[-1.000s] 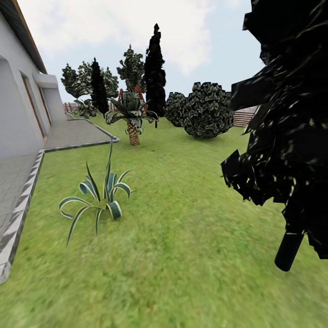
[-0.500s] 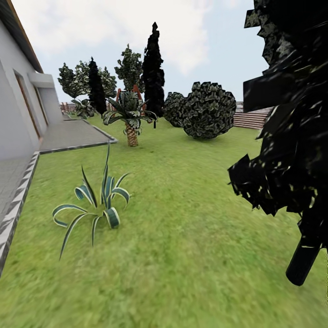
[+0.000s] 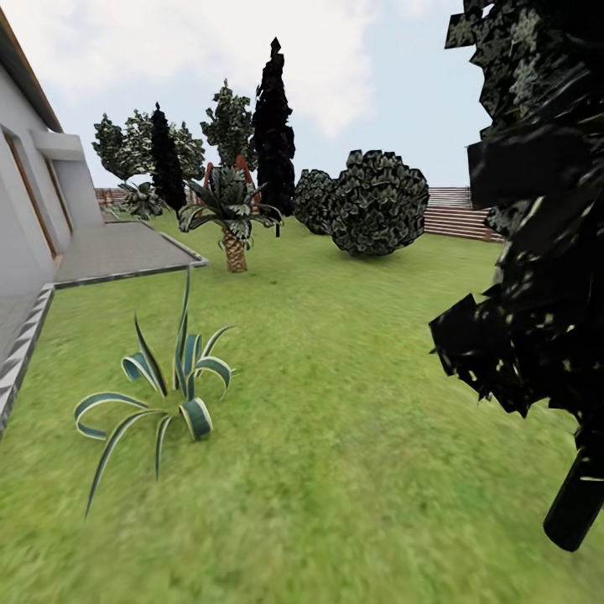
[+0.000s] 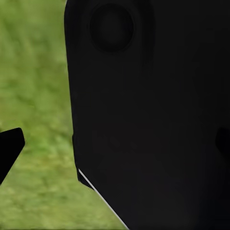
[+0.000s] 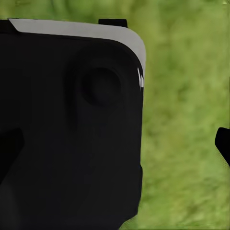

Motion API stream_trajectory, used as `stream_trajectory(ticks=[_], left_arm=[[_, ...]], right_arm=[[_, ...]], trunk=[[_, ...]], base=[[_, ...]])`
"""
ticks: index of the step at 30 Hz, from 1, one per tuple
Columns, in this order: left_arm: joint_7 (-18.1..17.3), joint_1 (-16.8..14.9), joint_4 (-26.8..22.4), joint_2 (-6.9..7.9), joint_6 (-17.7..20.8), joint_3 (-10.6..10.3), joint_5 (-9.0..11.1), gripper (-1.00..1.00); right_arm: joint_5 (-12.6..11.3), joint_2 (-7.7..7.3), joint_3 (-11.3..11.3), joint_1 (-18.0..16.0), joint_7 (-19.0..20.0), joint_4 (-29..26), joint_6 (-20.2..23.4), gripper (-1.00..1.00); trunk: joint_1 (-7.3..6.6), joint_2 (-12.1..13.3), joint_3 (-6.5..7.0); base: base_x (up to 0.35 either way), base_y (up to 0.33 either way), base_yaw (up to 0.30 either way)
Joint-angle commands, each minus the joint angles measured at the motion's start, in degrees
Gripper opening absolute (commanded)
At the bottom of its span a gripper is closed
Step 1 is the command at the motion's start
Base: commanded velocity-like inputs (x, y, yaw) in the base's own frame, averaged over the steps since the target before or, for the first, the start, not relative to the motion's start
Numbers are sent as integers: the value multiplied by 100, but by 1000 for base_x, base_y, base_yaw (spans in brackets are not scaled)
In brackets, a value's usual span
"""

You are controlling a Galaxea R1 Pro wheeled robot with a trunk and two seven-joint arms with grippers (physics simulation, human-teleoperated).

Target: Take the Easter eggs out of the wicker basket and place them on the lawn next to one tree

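Note:
The Easter eggs and the wicker basket are out of view. The lawn (image 3: 352, 436) spreads ahead of me, mottled green. Leafy trees with rounded green crowns (image 3: 226, 117) stand at the far back left. The garden's brown slatted fence (image 3: 457, 214) runs along the far right. In the left wrist view my left gripper (image 4: 115, 148) has its fingertips (image 4: 9, 148) far apart, open, with my black body and grass behind. In the right wrist view my right gripper (image 5: 115, 148) is also open, with one fingertip (image 5: 224, 143) at the frame edge.
A dark-leaved tree with a black trunk (image 3: 579, 495) stands close on the right. A striped agave (image 3: 176, 377) grows at the near left, a small palm (image 3: 231, 218) behind it. Round dark bushes (image 3: 377, 201), a black columnar tree (image 3: 273, 126), a house wall and paved path (image 3: 117, 247) lie beyond.
The whole head picture has shifted: the camera has moved forward over the grass, so the agave and the near dark tree show larger and nearer the edges. More fence shows.

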Motion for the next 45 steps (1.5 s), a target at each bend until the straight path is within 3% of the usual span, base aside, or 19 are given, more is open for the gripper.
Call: stream_trajectory(ticks=[1,31,45], left_arm=[[-2,4,-13,0,3,0,-2,100],[-2,4,-13,0,3,0,0,100],[-2,4,-13,0,3,0,-2,100]], right_arm=[[3,0,1,-4,-3,4,-2,100],[3,0,1,-4,-3,8,-1,100],[3,0,1,-4,-3,7,-6,100]], trunk=[[3,-2,-4],[3,-2,-5],[3,-2,-48]], base=[[334,95,0],[334,92,-18],[337,53,-227]])
